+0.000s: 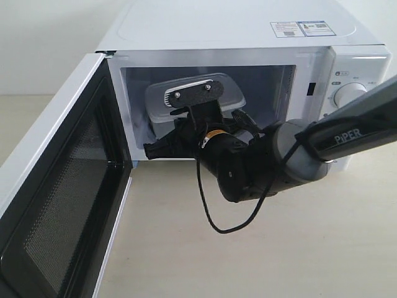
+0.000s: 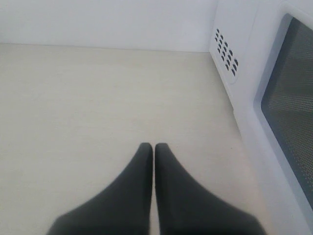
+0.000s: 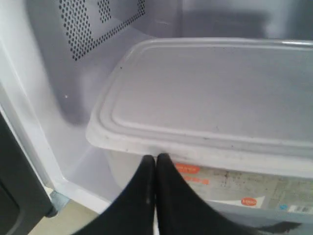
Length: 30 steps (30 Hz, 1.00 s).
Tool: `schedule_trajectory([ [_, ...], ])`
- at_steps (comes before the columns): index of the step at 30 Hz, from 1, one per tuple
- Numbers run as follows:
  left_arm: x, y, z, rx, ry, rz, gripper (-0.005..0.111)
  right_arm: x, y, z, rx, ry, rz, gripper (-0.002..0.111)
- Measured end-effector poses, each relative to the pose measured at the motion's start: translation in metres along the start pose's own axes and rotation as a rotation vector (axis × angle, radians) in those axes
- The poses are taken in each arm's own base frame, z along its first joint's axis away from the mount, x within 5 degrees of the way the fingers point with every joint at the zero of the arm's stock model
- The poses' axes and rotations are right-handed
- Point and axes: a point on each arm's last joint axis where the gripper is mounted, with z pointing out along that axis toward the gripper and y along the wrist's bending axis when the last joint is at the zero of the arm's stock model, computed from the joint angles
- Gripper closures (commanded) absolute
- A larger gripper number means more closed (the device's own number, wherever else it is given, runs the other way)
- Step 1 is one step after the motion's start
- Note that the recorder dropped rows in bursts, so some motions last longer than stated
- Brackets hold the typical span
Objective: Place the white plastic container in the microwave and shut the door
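Note:
The white plastic container (image 1: 232,98) sits inside the open microwave (image 1: 236,28), toward the left of the cavity. In the right wrist view its flat rimmed lid (image 3: 210,88) fills the frame, with the red-and-white label (image 3: 188,169) on the near side wall. My right gripper (image 3: 156,157) is shut, and its tips sit against that wall just under the lid's rim. From outside, the right gripper (image 1: 158,146) reaches into the cavity mouth. The door (image 1: 56,186) stands wide open to the left. My left gripper (image 2: 154,146) is shut and empty above the table.
The left wrist view shows the microwave's vented side (image 2: 225,51) and the open door's window (image 2: 288,93) beside the left gripper. A black cable loop (image 1: 214,217) hangs under the right arm. A round knob (image 1: 348,94) sits behind that arm. The cavity's left wall (image 3: 44,98) is close.

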Motion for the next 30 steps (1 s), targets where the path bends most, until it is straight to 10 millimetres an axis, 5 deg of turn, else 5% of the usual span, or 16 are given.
schedule_trajectory([
  [22,0.000,0.000,0.000,0.000,0.000,0.000,0.103,0.000,-0.012,0.005,0.026,0.070,0.027,0.109],
  [30,0.000,0.000,0.000,0.000,0.000,0.000,0.103,-0.029,0.002,-0.013,-0.027,0.032,0.030,0.109],
])
